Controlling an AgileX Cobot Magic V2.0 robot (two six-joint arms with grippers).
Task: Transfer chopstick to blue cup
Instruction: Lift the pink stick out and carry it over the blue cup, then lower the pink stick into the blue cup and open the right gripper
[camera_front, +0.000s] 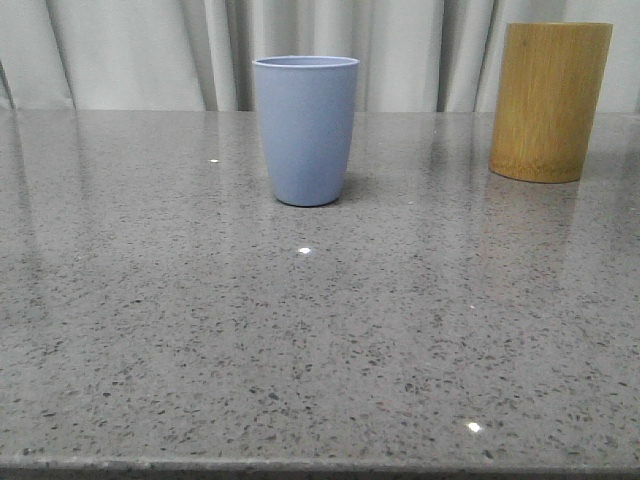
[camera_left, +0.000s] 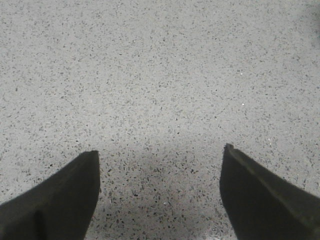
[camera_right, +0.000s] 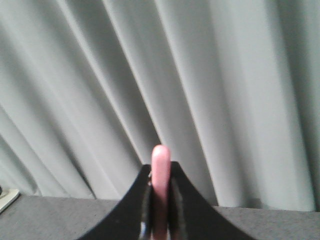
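Right claw (camera_right: 161, 220) clamped on chopstick (camera_right: 160, 170), pink tip poking past fingertips. Left claw (camera_left: 160, 195) spread wide, empty, above table (camera_left: 160, 75).

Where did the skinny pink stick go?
The thin pale pink chopstick is pinched between the closed black fingers of the right gripper in the right wrist view, its rounded end poking up in front of the pale grey curtain.

No legible text or labels, seemingly.
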